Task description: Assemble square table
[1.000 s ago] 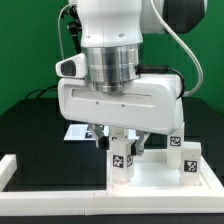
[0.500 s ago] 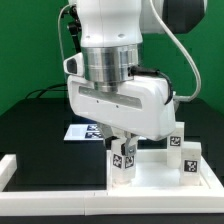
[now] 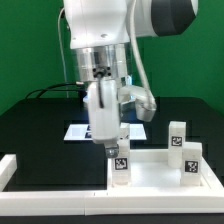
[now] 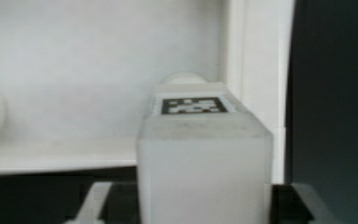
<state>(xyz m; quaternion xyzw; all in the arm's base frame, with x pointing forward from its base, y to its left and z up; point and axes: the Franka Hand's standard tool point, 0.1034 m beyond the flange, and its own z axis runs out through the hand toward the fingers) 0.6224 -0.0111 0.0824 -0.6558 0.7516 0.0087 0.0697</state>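
We see the black table (image 3: 30,125), bounded near-left by a white border rail (image 3: 15,170). The marker board (image 3: 76,132) lies flat behind the arm. The square top (image 3: 160,178) sits near-right, rim up, with four tagged legs standing in it: two on the left, two on the right (image 3: 190,162) (image 3: 177,135). The gripper (image 3: 113,148) is clenched on the near left leg's top; the wrist view shows that leg (image 4: 202,150) between the fingers. Open table stretches left.
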